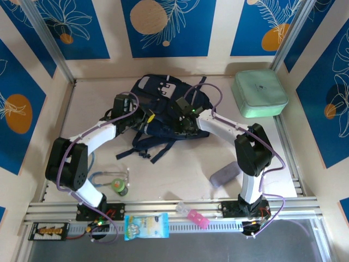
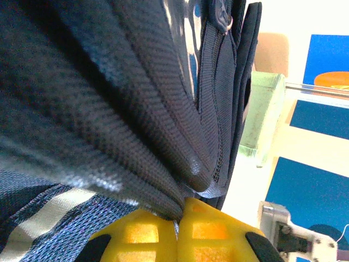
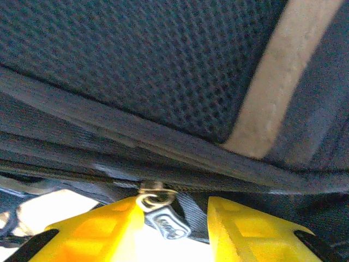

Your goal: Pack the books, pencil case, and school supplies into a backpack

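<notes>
1. Cream walls [image 1: 163, 65] carry glossy blue panels [image 1: 163, 24] with white leaf outlines and orange discs.
2. A pale, matte bench [image 1: 180, 169] lies evenly lit.
3. Silver aluminium rails [image 1: 152, 204] edge its near side; slanted metal posts [image 1: 48, 43] stand at the back corners.

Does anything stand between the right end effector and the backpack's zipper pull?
Nothing visible does: the zipper pull hangs in the open gap between the yellow fingers of the right end effector, under the backpack.
</notes>
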### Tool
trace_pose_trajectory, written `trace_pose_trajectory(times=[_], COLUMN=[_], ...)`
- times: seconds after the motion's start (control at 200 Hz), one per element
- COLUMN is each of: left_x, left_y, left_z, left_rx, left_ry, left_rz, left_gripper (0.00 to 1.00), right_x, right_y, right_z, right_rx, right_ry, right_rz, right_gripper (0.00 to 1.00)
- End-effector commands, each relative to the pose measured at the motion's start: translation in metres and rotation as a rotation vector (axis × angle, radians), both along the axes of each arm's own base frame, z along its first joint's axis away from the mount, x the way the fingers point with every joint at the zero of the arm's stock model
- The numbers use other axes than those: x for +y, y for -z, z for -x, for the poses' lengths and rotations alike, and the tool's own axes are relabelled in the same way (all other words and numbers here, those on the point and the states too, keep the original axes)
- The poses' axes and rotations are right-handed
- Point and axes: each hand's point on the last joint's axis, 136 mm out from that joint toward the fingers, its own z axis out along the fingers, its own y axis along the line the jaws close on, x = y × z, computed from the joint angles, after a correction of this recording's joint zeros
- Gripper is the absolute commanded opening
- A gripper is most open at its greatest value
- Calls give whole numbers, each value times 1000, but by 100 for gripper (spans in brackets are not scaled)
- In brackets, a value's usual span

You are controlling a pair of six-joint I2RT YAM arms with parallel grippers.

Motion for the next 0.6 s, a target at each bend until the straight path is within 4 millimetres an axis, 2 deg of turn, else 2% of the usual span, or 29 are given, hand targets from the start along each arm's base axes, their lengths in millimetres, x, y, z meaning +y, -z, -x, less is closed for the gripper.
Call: trace_pose_trajectory(times=[0.0, 0.405, 0.595], left_x=[1, 1, 4], left_y=[-22, -21, -21], left_z=[-15, -16, -18], left_rx=[-89, -82, -85], left_ry=[18, 23, 16], left_rz=[27, 40, 39], left_gripper=[0, 0, 0], right_x=[0, 18, 17], right_y=[-15, -2, 4], right_z=[6, -17, -11], right_rx=[-23, -55, -55], right_ry=[-23, -86, -117], right_rz=[-43, -89, -11], right_gripper=[36, 30, 24])
